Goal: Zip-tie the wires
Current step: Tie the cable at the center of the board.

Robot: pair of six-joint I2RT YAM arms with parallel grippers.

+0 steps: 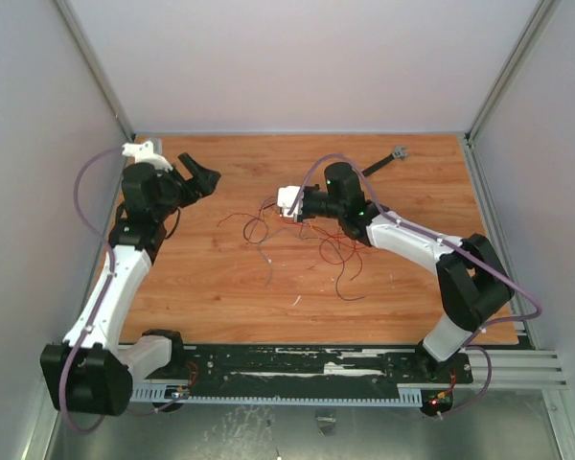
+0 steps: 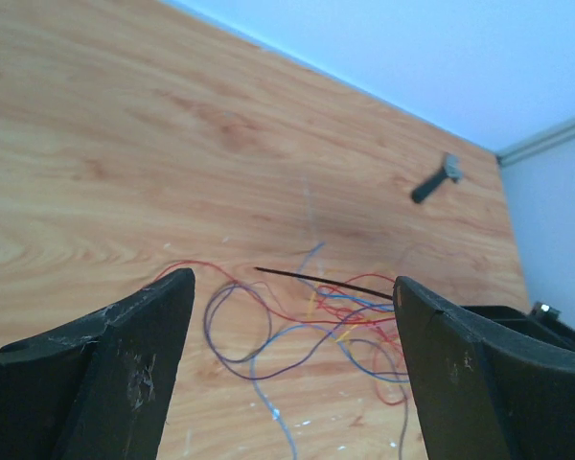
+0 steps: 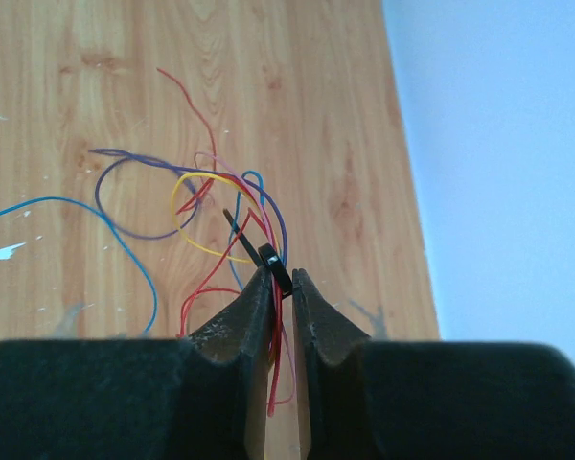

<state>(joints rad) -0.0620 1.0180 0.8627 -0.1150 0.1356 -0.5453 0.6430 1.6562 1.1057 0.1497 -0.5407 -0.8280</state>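
Observation:
The wires [image 1: 331, 251] lie as a loose tangle of thin red, blue, purple and yellow strands mid-table. My right gripper [image 3: 282, 283] is shut on the zip tie [image 3: 276, 264], whose black loop sits pinched at the fingertips. Red wires [image 3: 280, 335] run down through the narrow gap between the jaws. From above, the right gripper [image 1: 280, 205] is over the tangle's middle. The zip tie [image 2: 316, 280] tail shows as a thin black strip over the wires [image 2: 307, 331] in the left wrist view. My left gripper [image 2: 292, 287] is open and holds nothing; it hangs at the far left [image 1: 203, 172], apart from the wires.
A short black tool with a grey head [image 1: 388, 159] lies at the back right of the wooden table [image 1: 220, 278], also seen from the left wrist [image 2: 437, 179]. White walls enclose the table on three sides. Purple cables loop off both arms.

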